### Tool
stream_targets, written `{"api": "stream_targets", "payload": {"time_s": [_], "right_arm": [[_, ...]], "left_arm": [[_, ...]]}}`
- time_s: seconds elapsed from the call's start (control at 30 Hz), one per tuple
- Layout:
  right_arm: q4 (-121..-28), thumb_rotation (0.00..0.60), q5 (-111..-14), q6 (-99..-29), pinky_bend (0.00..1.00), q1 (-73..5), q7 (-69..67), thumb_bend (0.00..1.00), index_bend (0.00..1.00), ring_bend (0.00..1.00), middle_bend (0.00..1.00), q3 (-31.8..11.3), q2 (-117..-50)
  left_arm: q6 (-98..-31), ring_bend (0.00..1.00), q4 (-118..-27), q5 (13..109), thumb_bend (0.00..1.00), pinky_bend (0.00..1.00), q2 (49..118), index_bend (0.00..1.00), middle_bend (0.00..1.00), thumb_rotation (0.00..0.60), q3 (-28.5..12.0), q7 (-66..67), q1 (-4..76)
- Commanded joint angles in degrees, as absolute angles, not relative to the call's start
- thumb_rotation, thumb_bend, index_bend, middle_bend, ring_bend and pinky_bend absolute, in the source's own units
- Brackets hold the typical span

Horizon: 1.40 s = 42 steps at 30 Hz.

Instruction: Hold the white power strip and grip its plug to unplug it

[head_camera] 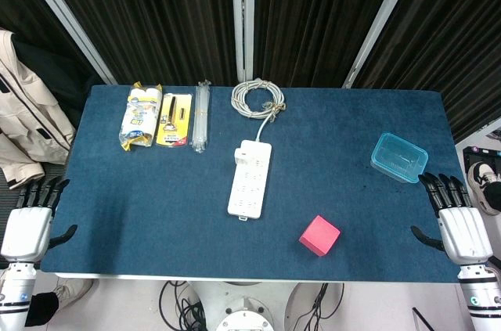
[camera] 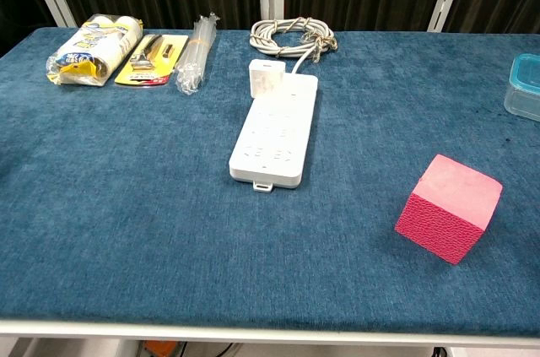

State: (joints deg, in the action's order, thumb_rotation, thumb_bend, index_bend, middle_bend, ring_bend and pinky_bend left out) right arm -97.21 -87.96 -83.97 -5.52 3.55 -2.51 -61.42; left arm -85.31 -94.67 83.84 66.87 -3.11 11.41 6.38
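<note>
**Both hands wait at the desk's near corners; the strip lies mid-desk between them**

The white power strip (head_camera: 250, 178) lies flat near the centre of the blue desk (head_camera: 156, 206), its long axis running from the lower part of the frame toward the top, tilted slightly right at the far end. The plug (head_camera: 248, 156), a small white block, sits in the strip's far end, and the coiled cable (head_camera: 257, 98) lies just beyond it near the desk's far edge. The chest view shows the same layout, with the plug (camera: 266, 78) standing up from the strip's far end.

The left hand (head_camera: 27, 225) hangs at the lower left of the head view, off the desk's near corner, fingers extended and apart, holding nothing. The right hand (head_camera: 460, 225) mirrors it at the lower right, fingers likewise spread and empty. Neither touches anything, and the chest view shows neither hand.

From both hands the strip lies inward and farther up the frame, well apart from each. It sits roughly midway, so neither arm has a clear advantage. One hand would likely need to press the strip's near end while the other reaches past to the plug at the far end. On the right side, the pink cube (head_camera: 319, 235) lies between hand and strip and may need avoiding.
</note>
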Motion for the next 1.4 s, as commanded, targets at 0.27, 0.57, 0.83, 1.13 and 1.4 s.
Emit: {"api": "stream_targets", "payload": {"time_s": [0.27,0.57,0.83,1.13,1.4], "right_arm": [[-97.0,0.600,-89.7,-83.1,0.00,-6.5,2.4,0.09,0.00,0.00,0.09,-2.2,-61.8],[-99.9,0.600,-97.2,-74.6,0.00,-14.4,-5.6,0.15,0.00,0.00,0.09,-1.7,-59.9],[-104.3,0.600,-97.5,-56.8,0.00,-28.6,-3.7,0.16,0.00,0.00,0.08,-5.0,-63.4],[-101.4,0.600,-86.3,-40.1,0.00,-41.1,-5.2,0.17,0.00,0.00,0.11,-9.2,-72.1],[-94.2,0.600,-79.6,-36.5,0.00,-45.7,0.2,0.17,0.05,0.00,0.13,-9.2,-80.6]], "left_arm": [[-85.2,0.00,-94.9,84.3,0.19,0.01,66.4,0.12,0.08,0.600,-3.1,11.8,6.6],[-79.8,0.00,-95.6,85.5,0.19,0.01,65.1,0.12,0.08,0.600,-5.9,11.4,12.3],[-63.9,0.00,-92.3,84.9,0.19,0.02,67.7,0.12,0.08,0.600,-11.0,7.0,26.4],[-47.2,0.03,-79.4,82.1,0.19,0.08,77.8,0.16,0.11,0.600,-15.3,2.2,43.2],[-38.5,0.05,-63.7,83.0,0.21,0.14,89.1,0.19,0.14,0.600,-13.9,-2.2,53.8]]}}
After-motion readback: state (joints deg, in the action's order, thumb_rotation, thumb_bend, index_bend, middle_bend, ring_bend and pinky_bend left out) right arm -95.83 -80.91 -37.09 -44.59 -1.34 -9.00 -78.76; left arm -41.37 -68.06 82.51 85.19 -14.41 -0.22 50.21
